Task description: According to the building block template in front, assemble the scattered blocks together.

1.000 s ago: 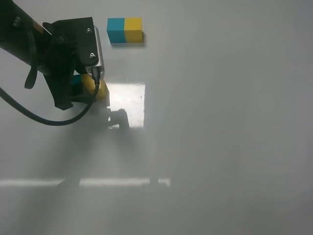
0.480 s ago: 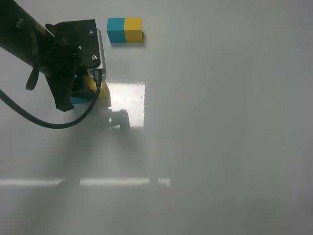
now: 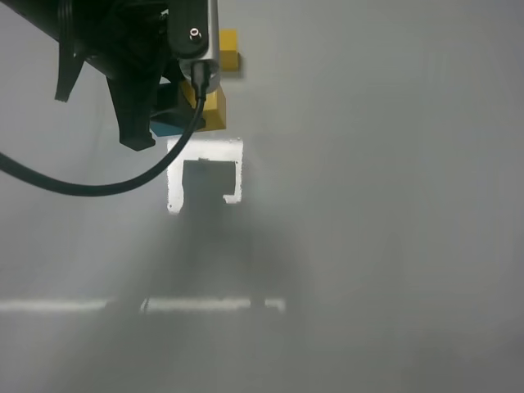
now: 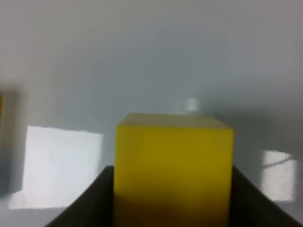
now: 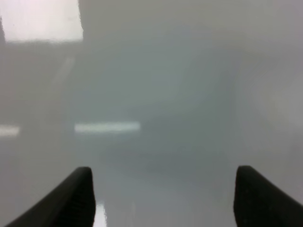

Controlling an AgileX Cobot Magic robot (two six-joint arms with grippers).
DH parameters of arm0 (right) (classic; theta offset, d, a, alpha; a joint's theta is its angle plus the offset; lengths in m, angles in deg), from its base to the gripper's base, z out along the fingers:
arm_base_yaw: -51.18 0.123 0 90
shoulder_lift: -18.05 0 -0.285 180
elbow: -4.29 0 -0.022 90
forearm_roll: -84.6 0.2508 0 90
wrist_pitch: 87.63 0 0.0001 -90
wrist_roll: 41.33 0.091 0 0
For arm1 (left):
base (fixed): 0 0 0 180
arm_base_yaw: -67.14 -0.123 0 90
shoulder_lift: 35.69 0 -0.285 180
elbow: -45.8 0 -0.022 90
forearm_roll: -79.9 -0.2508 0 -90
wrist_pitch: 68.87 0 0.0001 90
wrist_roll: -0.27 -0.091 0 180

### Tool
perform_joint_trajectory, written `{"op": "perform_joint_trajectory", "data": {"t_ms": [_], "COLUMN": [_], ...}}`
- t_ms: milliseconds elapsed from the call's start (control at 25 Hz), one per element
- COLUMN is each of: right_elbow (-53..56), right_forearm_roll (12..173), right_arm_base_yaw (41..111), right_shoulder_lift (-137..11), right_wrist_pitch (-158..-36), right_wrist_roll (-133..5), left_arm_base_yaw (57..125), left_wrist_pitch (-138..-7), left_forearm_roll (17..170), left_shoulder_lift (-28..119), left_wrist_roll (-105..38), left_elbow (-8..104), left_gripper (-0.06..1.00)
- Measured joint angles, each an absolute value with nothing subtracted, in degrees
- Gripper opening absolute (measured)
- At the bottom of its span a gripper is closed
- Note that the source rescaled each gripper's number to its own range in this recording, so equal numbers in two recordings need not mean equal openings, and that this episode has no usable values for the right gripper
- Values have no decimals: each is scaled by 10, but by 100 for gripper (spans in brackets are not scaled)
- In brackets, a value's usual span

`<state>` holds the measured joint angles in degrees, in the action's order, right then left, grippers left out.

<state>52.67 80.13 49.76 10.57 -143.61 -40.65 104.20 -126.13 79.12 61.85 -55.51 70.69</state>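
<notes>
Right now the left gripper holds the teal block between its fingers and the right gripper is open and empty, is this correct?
Not quite. The left gripper holds the yellow block joined to the teal one, as the head view shows. The right gripper is indeed open and empty.

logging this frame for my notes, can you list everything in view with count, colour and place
yellow block: 1, yellow, held between the left tool's fingers, above the table
teal block: 1, teal, mostly hidden under the left arm, beside the yellow block
template bar: 1, only its yellow end shows, far side of the table behind the arm
table: 1, pale grey, with bright light patches
left tool: 1, black, shut on the joined yellow and teal blocks
right tool: 1, black, open, nothing between its fingers
</notes>
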Motion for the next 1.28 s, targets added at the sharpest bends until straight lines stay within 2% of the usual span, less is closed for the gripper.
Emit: {"op": "perform_joint_trajectory", "data": {"t_ms": [360,840,880,920,960,1040,1080,1160,1280], "right_elbow": [527,527,527,527,527,527,527,527,527], "right_forearm_roll": [801,801,801,801,801,801,801,801,801], "right_arm_base_yaw": [498,498,498,498,498,498,498,498,498], "right_shoulder_lift": [106,106,106,106,106,106,106,106,106], "right_wrist_pitch": [-1436,-1436,-1436,-1436,-1436,-1436,-1436,-1436,-1436], "right_wrist_roll": [-407,-407,-407,-407,-407,-407,-407,-407,-407], "left_arm_base_yaw": [1013,1009,1009,1009,1009,1009,1009,1009,1009], "left_wrist_pitch": [-1265,-1250,-1250,-1250,-1249,-1248,-1247,-1248,-1256], "left_forearm_roll": [751,754,754,754,753,753,753,753,753], "left_shoulder_lift": [694,701,701,701,701,702,702,702,695], "left_wrist_roll": [-562,-563,-561,-554,-543,-517,-505,-495,-486], "left_elbow": [739,739,739,739,739,739,739,739,739], "left_gripper": [0,0,3,12,27,67,83,98,100]}}
